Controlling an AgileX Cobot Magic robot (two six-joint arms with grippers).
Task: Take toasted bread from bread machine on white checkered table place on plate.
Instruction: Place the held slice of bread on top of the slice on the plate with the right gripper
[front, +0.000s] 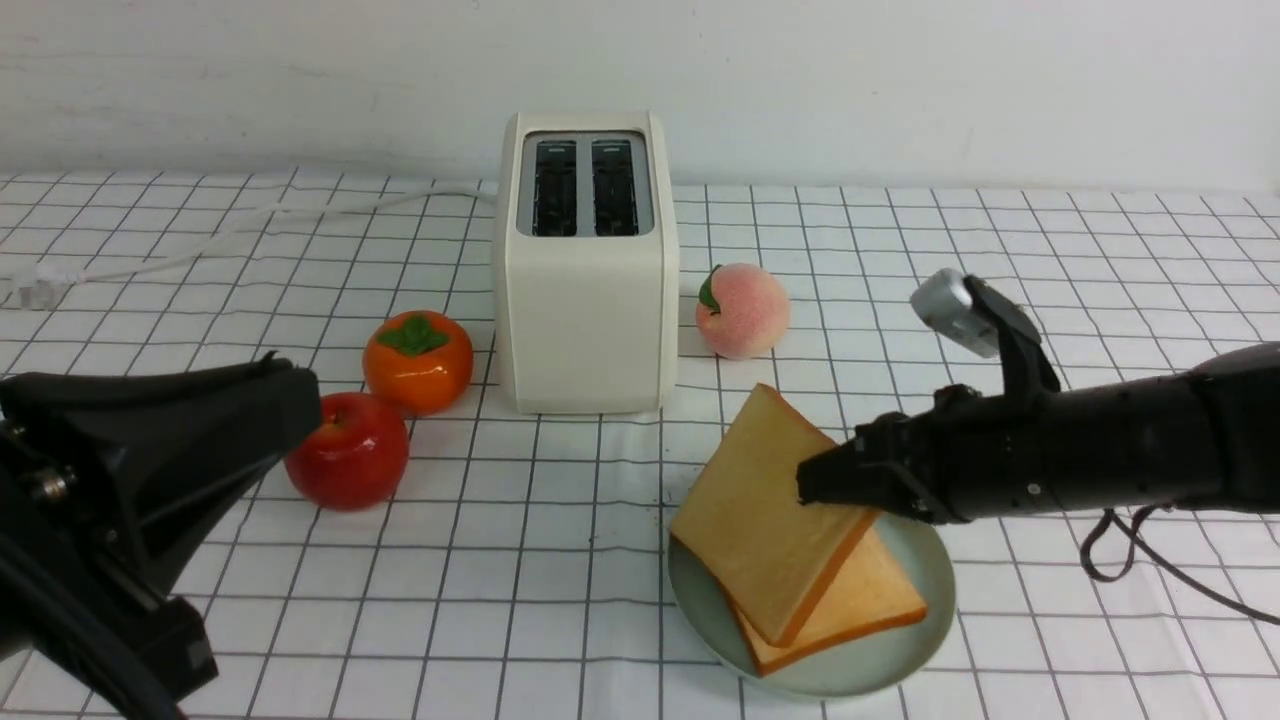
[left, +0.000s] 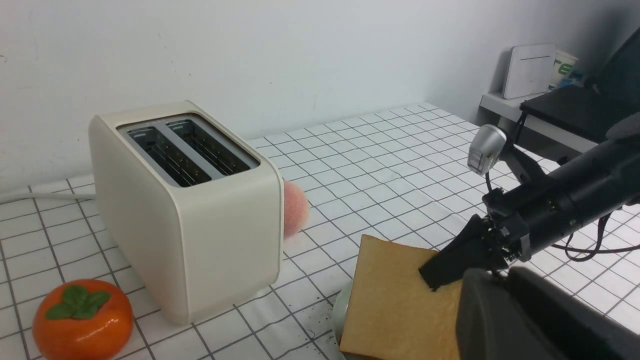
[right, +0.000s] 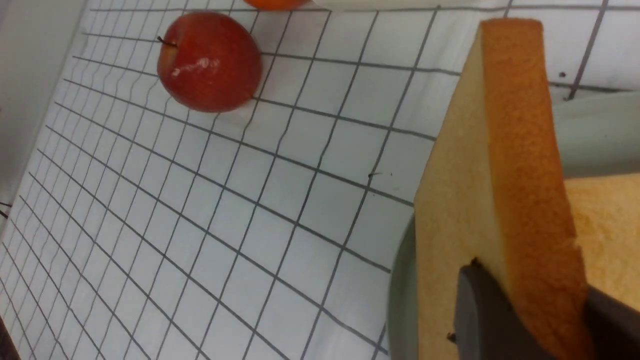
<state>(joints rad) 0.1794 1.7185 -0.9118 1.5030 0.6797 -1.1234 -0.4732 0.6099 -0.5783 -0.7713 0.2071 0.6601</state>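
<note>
You are seeing just one scrap of print: green letters, partly hidden and unreadable, on the white cup (left: 566, 64) on the side shelf (left: 494, 103).

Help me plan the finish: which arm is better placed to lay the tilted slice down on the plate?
Right. The right gripper is shut on the tilted slice, over the plate holding the other slice. The left gripper sits far off beside the red apple.
</note>
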